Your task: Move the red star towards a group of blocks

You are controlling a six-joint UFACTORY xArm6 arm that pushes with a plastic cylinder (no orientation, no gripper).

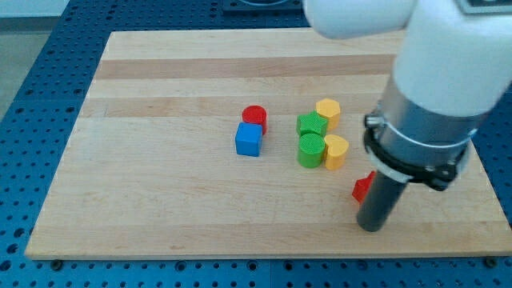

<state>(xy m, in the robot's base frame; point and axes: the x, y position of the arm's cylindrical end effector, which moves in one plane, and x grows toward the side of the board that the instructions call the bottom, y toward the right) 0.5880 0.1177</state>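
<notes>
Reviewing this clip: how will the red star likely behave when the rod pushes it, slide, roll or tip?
The red star looks low and flat-based, so it probably slides rather than tips. Its points may make it pivot if my tip pushes off-centre. The wooden board looks smooth, so friction seems modest. The rod hides most of it.

So the arm is coming in from the view's top right, and it's taking up most of that corner. The big white rounded housing (452, 52) is sitting highest, cut off by the frame edge. Under it a grey cylindrical section (424, 120) is narrowing down into a black ring clamp (410, 160). The dark rod (382, 200) is hanging out of that clamp, leaning a little toward the view's left as it goes down. My tip (370, 227) is sitting at the rod's bottom end, low on the view's right side.
</notes>
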